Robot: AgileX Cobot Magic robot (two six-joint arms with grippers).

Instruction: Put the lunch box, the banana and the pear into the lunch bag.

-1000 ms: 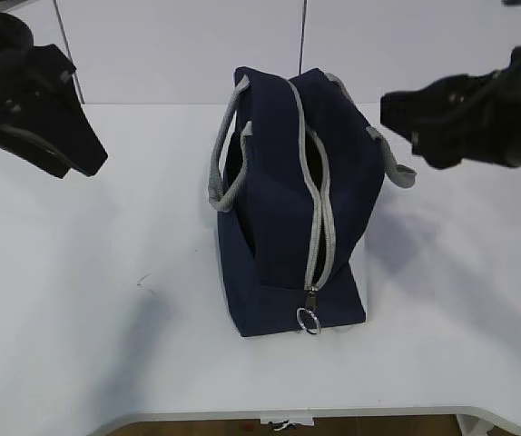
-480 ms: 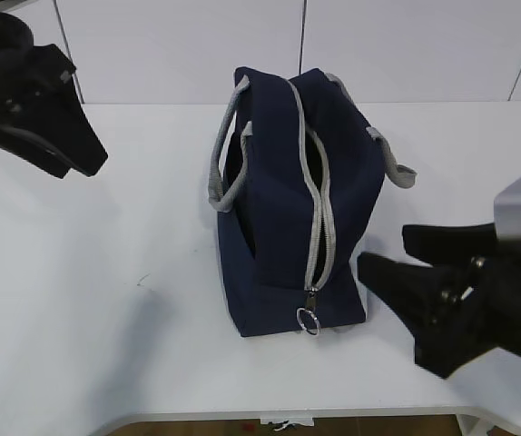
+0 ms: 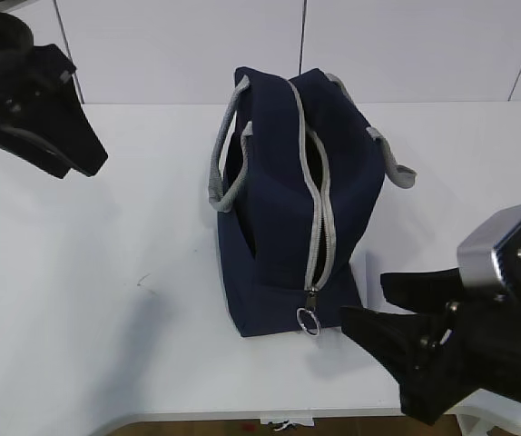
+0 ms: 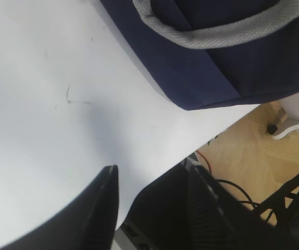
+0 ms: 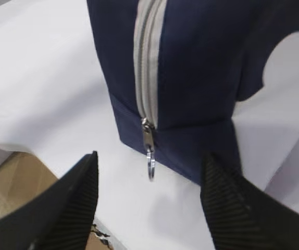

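Observation:
The navy lunch bag (image 3: 279, 200) stands in the middle of the white table, its end with the grey zipper (image 3: 319, 218) and metal ring pull (image 3: 308, 320) facing the front edge. My right gripper (image 3: 362, 295) is open and empty, low at the front right, just right of the ring pull. In the right wrist view the ring pull (image 5: 150, 165) hangs between the open fingers (image 5: 82, 192), apart from them, below the bag (image 5: 201, 67). My left gripper (image 3: 83, 168) is open and empty, raised at the far left, away from the bag (image 4: 233, 67). The lunch box, banana and pear are out of view.
The white table (image 3: 79, 300) ends at a front edge just below the bag and the right gripper. Two grey handles (image 3: 224, 154) hang at the bag's sides. A white wall stands behind. The left wrist view shows wooden floor and cables (image 4: 238, 161) beyond the table edge.
My right arm has swung from high at the right of the bag down to the front right, then closer to the ring pull. The left arm and the bag have not moved.

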